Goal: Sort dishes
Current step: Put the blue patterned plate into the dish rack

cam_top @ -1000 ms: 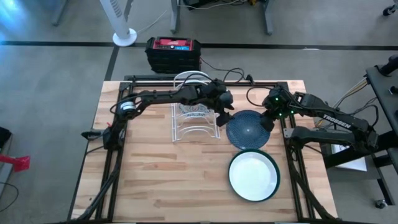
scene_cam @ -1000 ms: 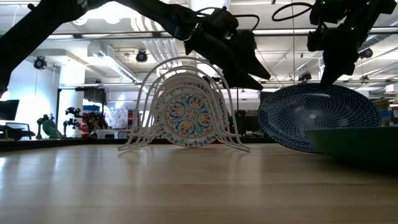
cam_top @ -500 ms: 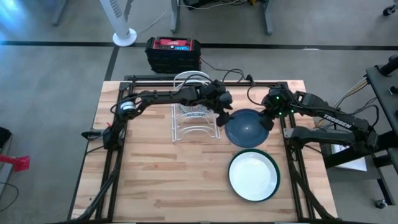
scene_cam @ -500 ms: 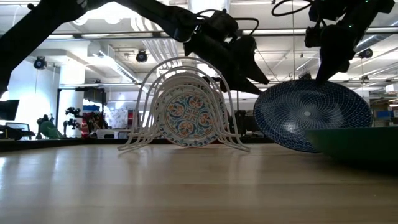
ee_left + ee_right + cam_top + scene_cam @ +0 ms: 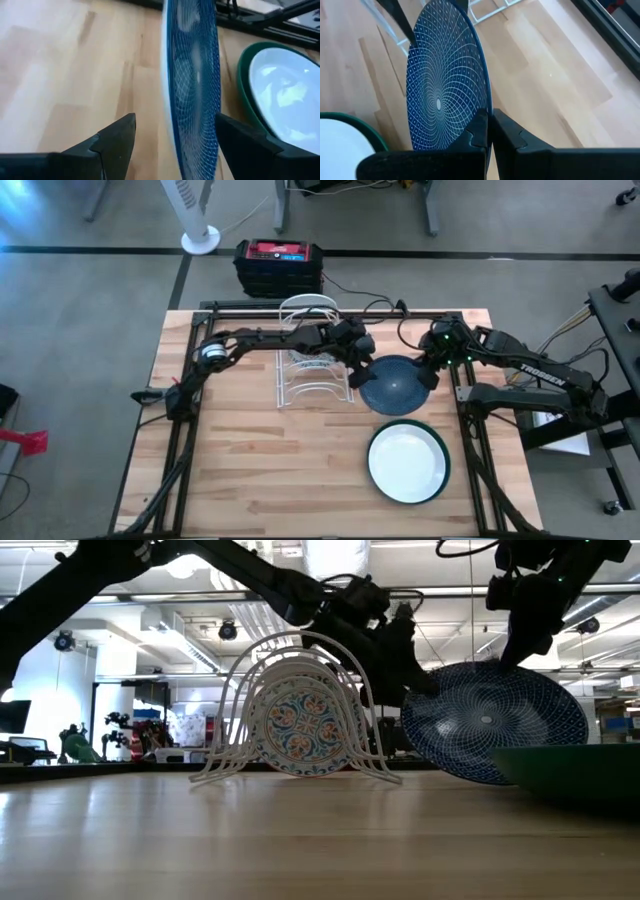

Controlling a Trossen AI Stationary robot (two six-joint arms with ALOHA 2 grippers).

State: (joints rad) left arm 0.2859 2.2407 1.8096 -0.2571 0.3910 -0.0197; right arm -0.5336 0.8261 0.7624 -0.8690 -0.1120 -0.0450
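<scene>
The blue speckled dish (image 5: 397, 387) stands tilted on edge between the rack and my right arm, and shows in the low view (image 5: 490, 720). My right gripper (image 5: 428, 375) is shut on it. My left gripper (image 5: 362, 370) is open, its fingers (image 5: 125, 135) standing on either side of the dish's left rim (image 5: 192, 100); I see no touch. The floral dish (image 5: 300, 725) stands upright in the white wire rack (image 5: 313, 395). The plain white dish (image 5: 405, 462) lies in the green dish (image 5: 445, 470) near the table's right front. My right gripper pinches the blue dish's upper right rim (image 5: 486, 102) between its two fingers, one on each face. The fingers come from above, pointing down. The dish hangs tilted below them; whether its lower rim (image 5: 480, 780) is on the table, I cannot tell.
The rack (image 5: 300, 645) stands close to the left of the blue dish. A black and red box (image 5: 280, 265) sits beyond the table's far edge. Bare wood lies at the table's left and near side (image 5: 260, 470).
My right gripper has carried the blue dish a little toward the rack, and the dish has stayed tilted. My left gripper has gone toward the dish and down, and its open fingers now stand around the dish's left rim.
</scene>
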